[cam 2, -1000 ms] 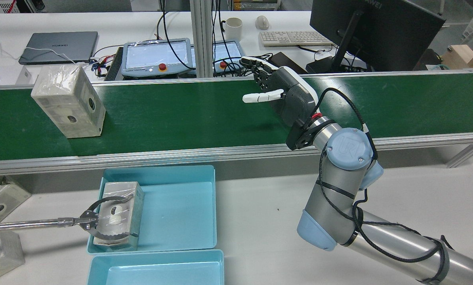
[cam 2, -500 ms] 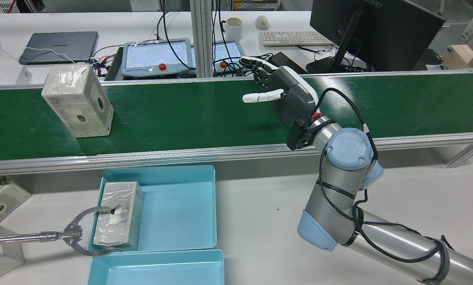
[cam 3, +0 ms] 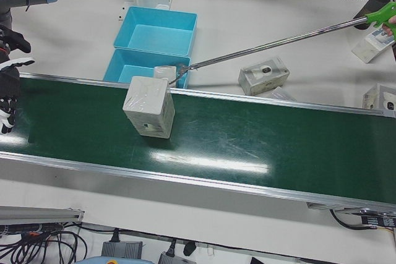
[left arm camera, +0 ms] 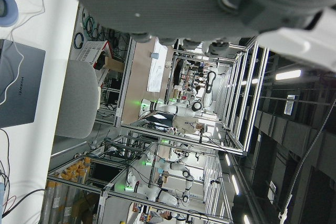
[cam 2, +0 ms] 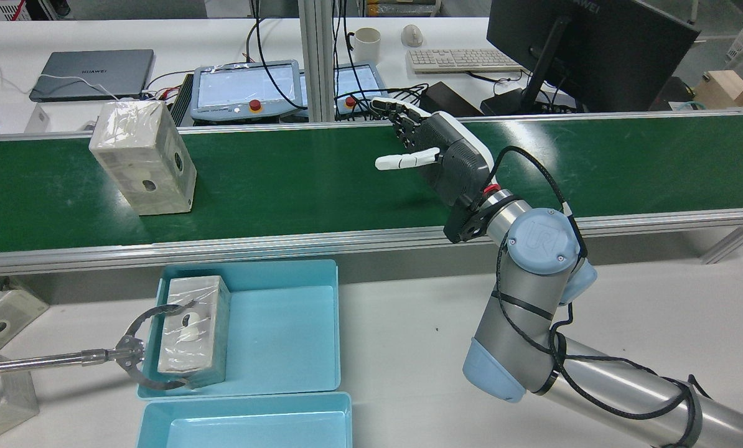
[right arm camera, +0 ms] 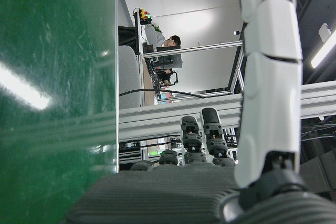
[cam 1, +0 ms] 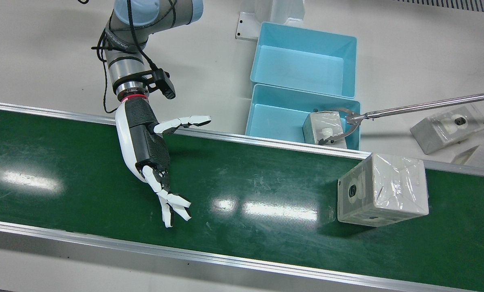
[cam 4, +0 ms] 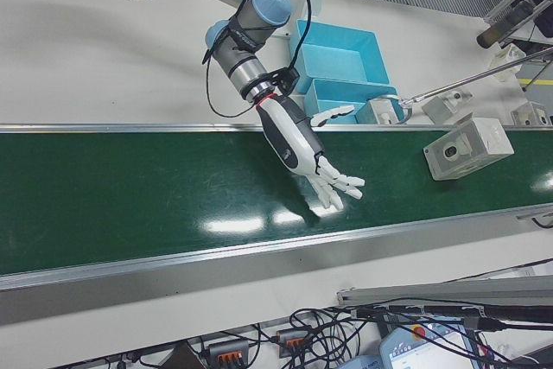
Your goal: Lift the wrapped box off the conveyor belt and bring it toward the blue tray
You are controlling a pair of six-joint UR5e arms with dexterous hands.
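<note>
The wrapped box (cam 2: 142, 157) stands upright on the green conveyor belt (cam 2: 315, 180), well to the left of my right hand (cam 2: 437, 152) in the rear view. Its clear film shows in the front view on the wrapped box (cam 1: 382, 188) at the belt's right. My right hand (cam 1: 153, 150) hovers over the belt, open, fingers spread, holding nothing. The blue tray (cam 2: 284, 336) sits just below the belt and holds another wrapped box (cam 2: 191, 333). Of my left hand (left arm camera: 199, 3), only the palm underside, fingertips and part of the thumb show, in its own view.
A long metal grabber tool (cam 2: 129, 358) reaches into the blue tray around the box there; a person's hand (cam 3: 383, 13) holds its green handle. A second blue tray (cam 2: 247, 423) lies nearer. Loose wrapped boxes (cam 1: 448, 127) rest on the table. Pendants, keyboard and monitor stand beyond the belt.
The wrapped box has ridden the belt toward my right hand. My right hand has shifted slightly toward it. The grabber tool let go of the tray's box, then closed in around it again.
</note>
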